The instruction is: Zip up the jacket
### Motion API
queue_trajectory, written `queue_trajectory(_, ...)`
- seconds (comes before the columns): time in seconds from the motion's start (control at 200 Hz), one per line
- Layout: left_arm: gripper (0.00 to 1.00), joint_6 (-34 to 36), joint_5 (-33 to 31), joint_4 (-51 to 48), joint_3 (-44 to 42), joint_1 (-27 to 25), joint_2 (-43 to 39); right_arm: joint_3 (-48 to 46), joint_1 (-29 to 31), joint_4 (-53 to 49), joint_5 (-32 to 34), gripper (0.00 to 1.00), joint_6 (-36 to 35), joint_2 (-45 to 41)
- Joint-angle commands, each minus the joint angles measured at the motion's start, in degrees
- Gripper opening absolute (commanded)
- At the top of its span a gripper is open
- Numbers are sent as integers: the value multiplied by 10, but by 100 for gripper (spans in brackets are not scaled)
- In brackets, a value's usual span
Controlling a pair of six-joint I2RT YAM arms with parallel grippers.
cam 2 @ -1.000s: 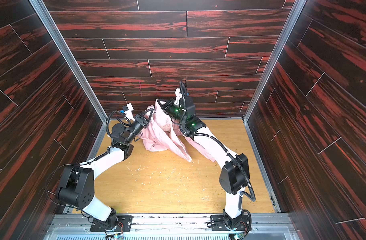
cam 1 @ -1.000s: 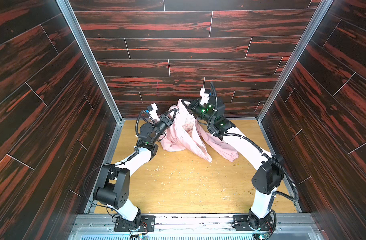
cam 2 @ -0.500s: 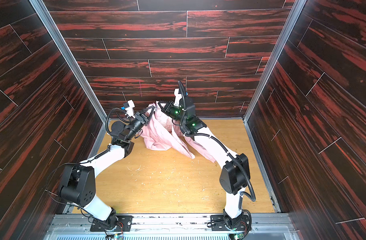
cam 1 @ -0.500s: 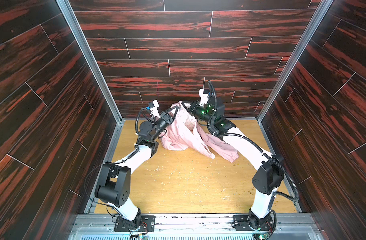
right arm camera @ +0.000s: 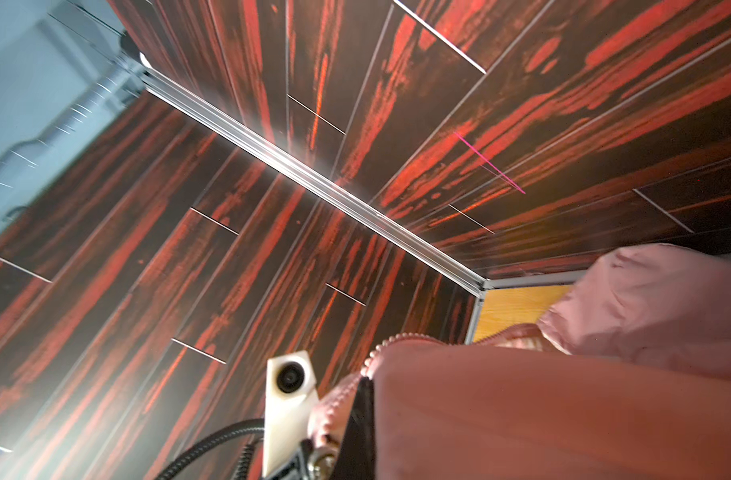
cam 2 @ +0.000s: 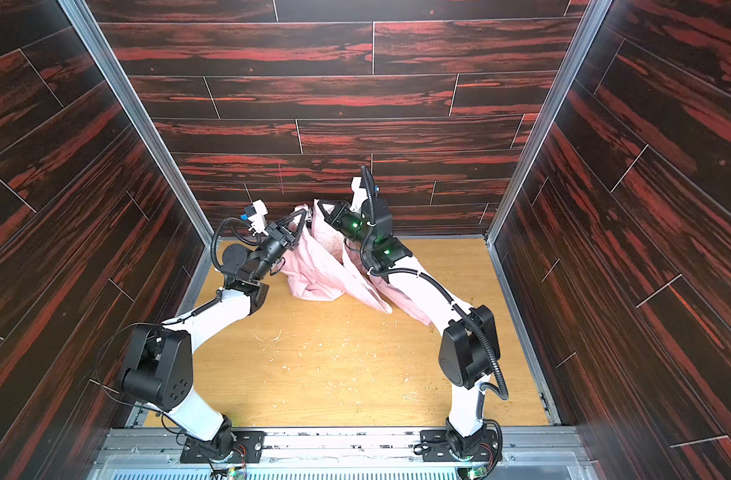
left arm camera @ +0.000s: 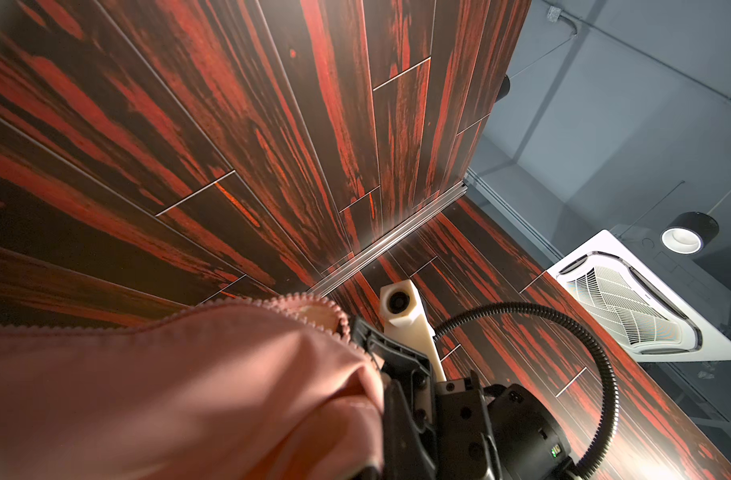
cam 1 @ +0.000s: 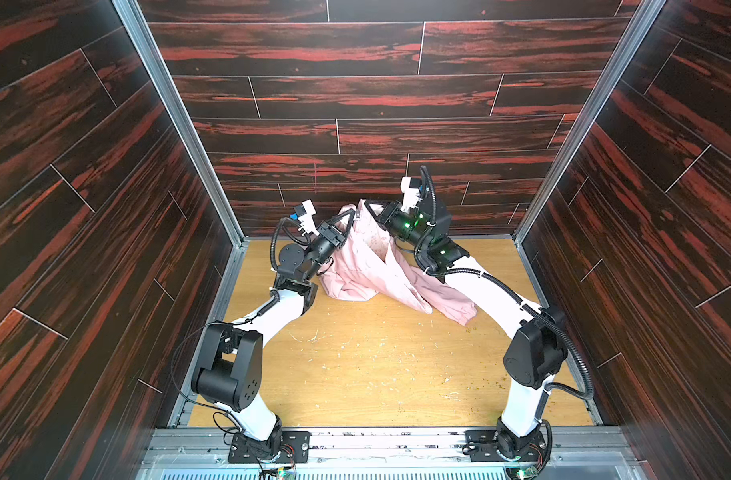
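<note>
Left end effector [cam 1: 351, 215] and right end effector [cam 1: 366, 205] each clamp a jacket [cam 1: 357, 268] edge; hold zipper sides [left arm camera: 310, 297] taut, level.

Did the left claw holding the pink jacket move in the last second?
Yes. The left gripper rose slightly, climbing higher against the back wall and lifting its edge of the jacket with it.

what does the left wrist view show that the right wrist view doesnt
Only the left wrist view: a ceiling air vent, a round ceiling lamp and the right arm's camera. Only the right wrist view: a corner of the wooden table and the left arm's camera. Both: the pink jacket bunched close up, its bare zipper teeth, and the dark red wall panels.
</note>
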Motion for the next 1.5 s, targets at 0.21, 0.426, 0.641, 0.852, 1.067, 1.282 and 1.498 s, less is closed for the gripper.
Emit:
queue_trajectory(0.21, 0, -8, -1, 46, 16, -3, -7, 23, 7, 47, -8, 0, 41, -7)
queue_trajectory(0.426, 0, -8, -2, 47, 13, -3, -9, 48, 18, 37, -8, 0, 39, 10)
queue_trajectory(0.641, 0, -7, -5, 49, 12, -3, -11, 42, 18, 27, 14, 0, 48, 7)
queue_trajectory(0.852, 0, -7, -8, 53, 13, -3, -9, 37, 19, 9, 34, 0, 63, 6)
queue_trajectory(1.067, 0, -7, -8, 54, 11, -3, -10, 37, 19, 16, 25, 0, 87, 15)
queue_trajectory(1.282, 0, -7, -8, 54, 9, -3, -13, 36, 21, 14, 22, 0, 91, 18)
queue_trajectory(1.498, 0, -2, -7, 54, 8, -2, -15, 28, 22, 14, 20, 0, 100, 18)
